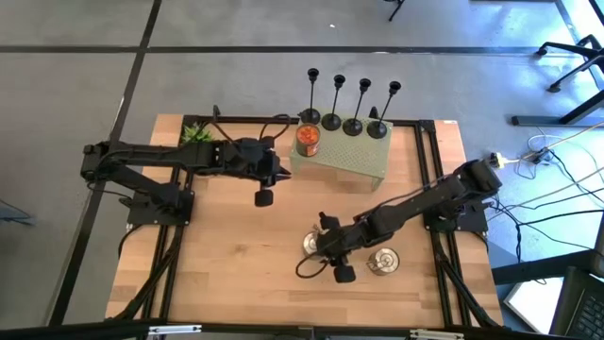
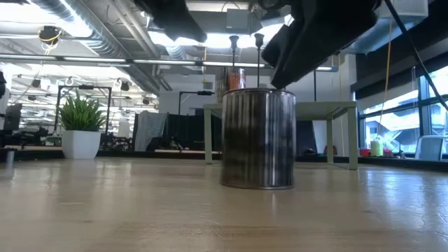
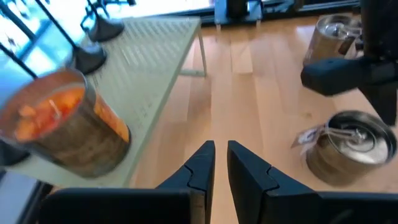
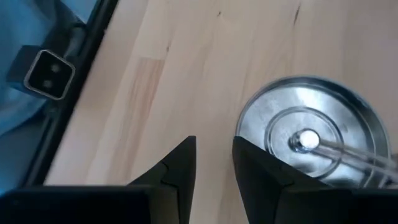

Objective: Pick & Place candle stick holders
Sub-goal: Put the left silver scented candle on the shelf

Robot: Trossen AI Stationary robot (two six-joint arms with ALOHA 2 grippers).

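In the high view a low stand (image 1: pixel 344 159) sits at the upper middle of the table (image 1: pixel 217 274). Four candlestick holders (image 1: pixel 352 111) stand in a row along the stand's far edge, and a jar candle (image 1: pixel 307 140) sits on its left end, just in front of the leftmost holder. A small plant (image 1: pixel 195 133) is at the table's upper left corner. Two tins (image 1: pixel 382 261) lie apart at lower centre. The left gripper (image 1: pixel 265 197) hangs left of the stand; the right gripper (image 1: pixel 342 274) sits between the tins.

Black candle stick holders (image 1: pixel 351 106), pale green stand (image 1: pixel 344 156) (orange candle jar (image 1: pixel 307 140)), silver tins (image 1: pixel 383 261)
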